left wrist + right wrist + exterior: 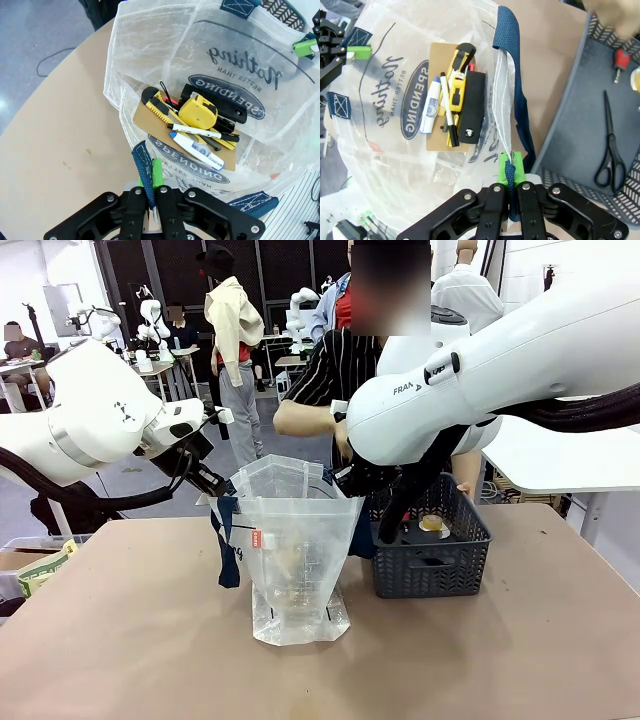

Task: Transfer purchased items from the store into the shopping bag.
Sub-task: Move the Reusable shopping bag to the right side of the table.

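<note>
shopping bag print, mirrored, upper right of left wrist view: "Nothing BETTER THAN SPENDING" | lower centre: "SPENDING" | right arm casing, front view: "FRA"

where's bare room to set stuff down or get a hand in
Bare: the table in front of the shopping bag, and the basket floor between the scissors and the wall beside the bag. Crowded: the bag's bottom, where tape measure, knife and marker overlap.

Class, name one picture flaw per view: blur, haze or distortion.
Front view: the translucent shopping bag hazes its contents. Left wrist view: the table edge looks bowed, likely by the wide lens. Right wrist view: a pale shape at top right is blurred; the scissors in the basket are sharp.
</note>
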Tool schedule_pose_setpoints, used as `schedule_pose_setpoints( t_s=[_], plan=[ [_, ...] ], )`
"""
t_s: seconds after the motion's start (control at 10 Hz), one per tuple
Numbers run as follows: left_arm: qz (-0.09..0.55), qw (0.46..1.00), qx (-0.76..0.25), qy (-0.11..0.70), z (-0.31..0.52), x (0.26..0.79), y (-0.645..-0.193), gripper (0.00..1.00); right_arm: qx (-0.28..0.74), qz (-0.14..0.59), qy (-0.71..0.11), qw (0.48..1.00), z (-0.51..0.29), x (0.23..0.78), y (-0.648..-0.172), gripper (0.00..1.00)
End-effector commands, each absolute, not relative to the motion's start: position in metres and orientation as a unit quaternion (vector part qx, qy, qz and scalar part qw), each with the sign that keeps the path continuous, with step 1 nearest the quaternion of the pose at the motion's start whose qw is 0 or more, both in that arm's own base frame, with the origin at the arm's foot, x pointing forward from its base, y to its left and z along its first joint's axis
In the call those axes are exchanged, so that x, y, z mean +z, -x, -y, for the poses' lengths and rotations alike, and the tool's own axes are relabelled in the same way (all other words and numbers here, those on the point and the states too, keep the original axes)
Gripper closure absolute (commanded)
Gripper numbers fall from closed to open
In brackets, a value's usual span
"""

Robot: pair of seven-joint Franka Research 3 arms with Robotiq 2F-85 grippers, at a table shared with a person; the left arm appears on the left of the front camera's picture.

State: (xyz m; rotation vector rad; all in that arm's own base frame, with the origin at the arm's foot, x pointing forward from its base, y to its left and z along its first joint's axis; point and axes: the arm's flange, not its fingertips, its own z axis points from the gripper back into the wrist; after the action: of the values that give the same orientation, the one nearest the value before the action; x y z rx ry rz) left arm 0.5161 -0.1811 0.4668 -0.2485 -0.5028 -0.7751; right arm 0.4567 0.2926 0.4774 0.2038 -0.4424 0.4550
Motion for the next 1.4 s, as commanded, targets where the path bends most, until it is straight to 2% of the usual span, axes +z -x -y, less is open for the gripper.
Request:
schedule_pose_setpoints(
  t_s=[0.0, 1.3],
  plan=[
    [0.243, 0.888, -0.372, 0.116, 0.1792, 0.4698, -0.5156, 1.00, 0.219, 0.214, -0.102, 0.947, -0.2899, 0.4747, -0.4523, 1.00],
    [0.243, 0.888, -0.372, 0.116, 0.1792, 0.4698, -0.5156, 1.00, 0.219, 0.214, -0.102, 0.947, -0.2899, 0.4747, -0.4523, 1.00]
  ],
)
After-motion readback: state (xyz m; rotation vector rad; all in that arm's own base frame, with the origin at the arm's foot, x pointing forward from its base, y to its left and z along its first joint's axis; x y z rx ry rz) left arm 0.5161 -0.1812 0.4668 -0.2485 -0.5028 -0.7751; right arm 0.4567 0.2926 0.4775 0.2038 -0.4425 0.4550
